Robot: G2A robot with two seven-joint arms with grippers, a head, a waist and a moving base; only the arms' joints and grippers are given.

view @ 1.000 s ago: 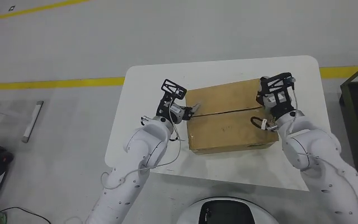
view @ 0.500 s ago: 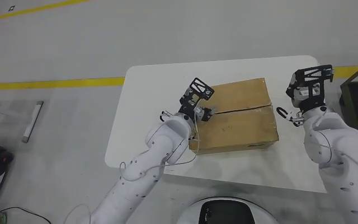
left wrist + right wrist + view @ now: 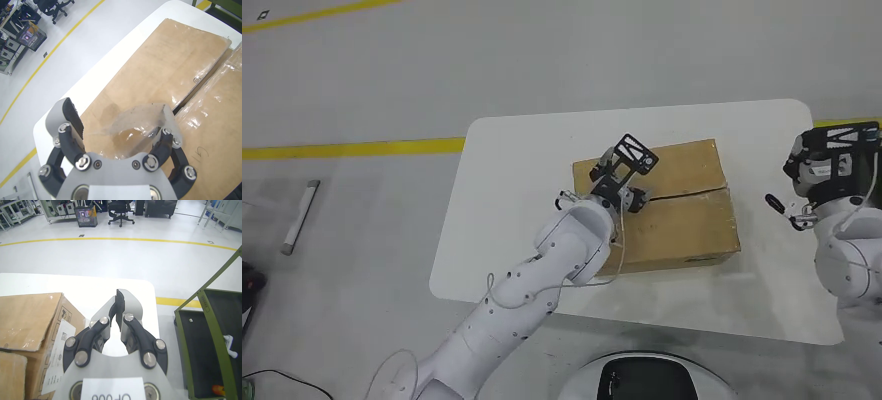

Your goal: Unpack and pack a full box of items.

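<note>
A closed cardboard box (image 3: 682, 215) sits on the right half of the white table (image 3: 512, 200). Its two top flaps (image 3: 160, 62) meet at a dark seam (image 3: 200, 87), and shiny clear tape covers them along it. My left gripper (image 3: 630, 170) hovers over the box's left part, above the far flap. In the left wrist view this gripper (image 3: 119, 115) is open, and a curled scrap of clear tape (image 3: 136, 119) clings to one finger. My right gripper (image 3: 117, 307) is shut on nothing, past the box's right end near the table's right edge (image 3: 832, 165).
A white label (image 3: 60, 344) is stuck on the box's right end face. A green-framed cart (image 3: 208, 332) stands just off the table's right side. The table's left half (image 3: 512, 230) is bare.
My left arm has swung right, from the box's left edge to above its top. My right arm has drawn back right, off the box to the table's edge.
</note>
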